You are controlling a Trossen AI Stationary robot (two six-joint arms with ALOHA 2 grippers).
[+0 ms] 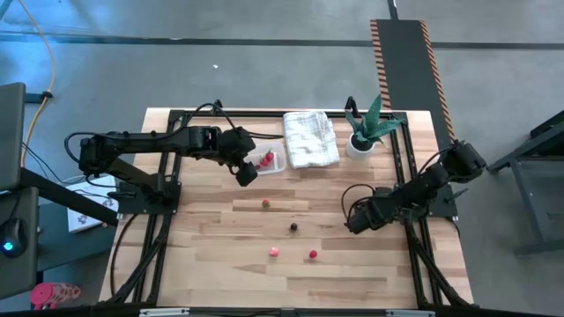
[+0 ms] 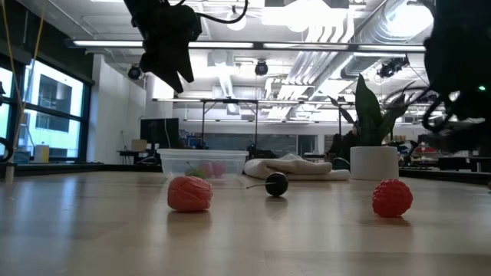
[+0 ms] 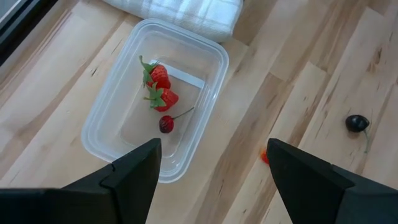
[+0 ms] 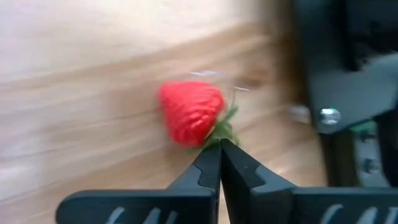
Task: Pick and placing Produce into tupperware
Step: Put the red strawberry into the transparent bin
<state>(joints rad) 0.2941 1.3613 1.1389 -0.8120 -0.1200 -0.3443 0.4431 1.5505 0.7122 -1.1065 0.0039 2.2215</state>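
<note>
A lab: exposed ceiling ducts (image 2: 383,34), metal test frames (image 2: 230,115) behind.

Both arms: matte black, jointed segments, black cables looped along the links. Left gripper (image 3: 211,171): two broad, flat, angular black fingers (image 3: 134,171). Right gripper (image 4: 220,163): slim black fingers tapering to points on a black crossbar. One silver screw (image 4: 328,116) in a black bracket beside it

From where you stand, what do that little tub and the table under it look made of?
The tub looks like thin clear plastic, glossy: the wood shows straight through its walls, and the rim catches light. The table looks like pale wooden planks with a smooth matte finish, with visible grain and seams; whether it is solid wood or veneer, I cannot tell.
</note>
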